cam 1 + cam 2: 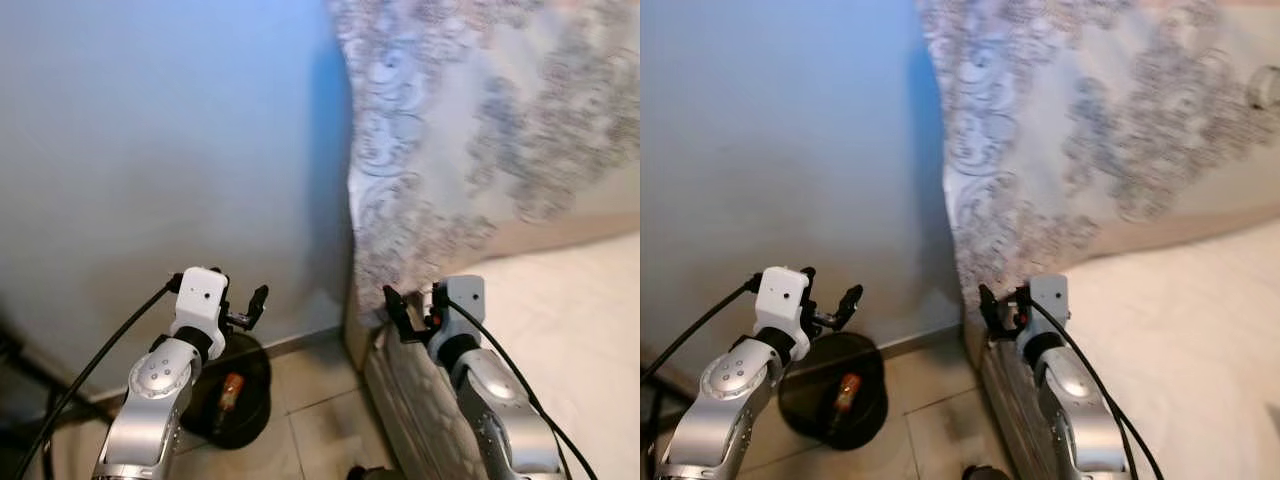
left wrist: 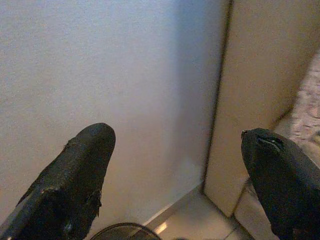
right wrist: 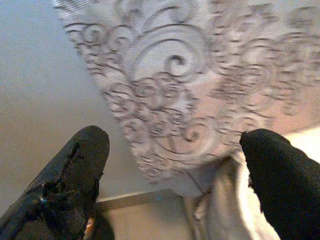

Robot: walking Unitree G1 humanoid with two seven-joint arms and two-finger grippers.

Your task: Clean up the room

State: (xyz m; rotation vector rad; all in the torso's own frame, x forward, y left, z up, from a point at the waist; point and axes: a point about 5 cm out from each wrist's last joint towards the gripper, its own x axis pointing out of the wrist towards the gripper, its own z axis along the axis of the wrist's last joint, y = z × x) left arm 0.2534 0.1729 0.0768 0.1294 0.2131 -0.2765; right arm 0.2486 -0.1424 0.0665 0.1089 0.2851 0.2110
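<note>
step: approach, nothing held | left end effector (image 1: 243, 308) wide, above black round bin (image 1: 236, 412) on the floor | right end effector (image 1: 410, 312) wide, at patterned cloth (image 1: 480, 130) by bed (image 1: 580, 320) edge | next: probably reach the cloth and close on it

plain pale wall (image 1: 150, 150) on the left, swirly patterned fabric (image 1: 480, 120) hanging over a cream bed (image 1: 570, 330), tiled floor (image 1: 310, 400) below

wall (image 1: 150, 150): we see smooth matt paint
cloth (image 1: 470, 120): we see soft woven fabric, scroll-patterned
floor (image 1: 310, 400): smooth tiles, slight sheen
arms (image 1: 160, 385): brushed silver metal, white plastic wrists
bed (image 1: 570, 320): matt cream sheet
</note>
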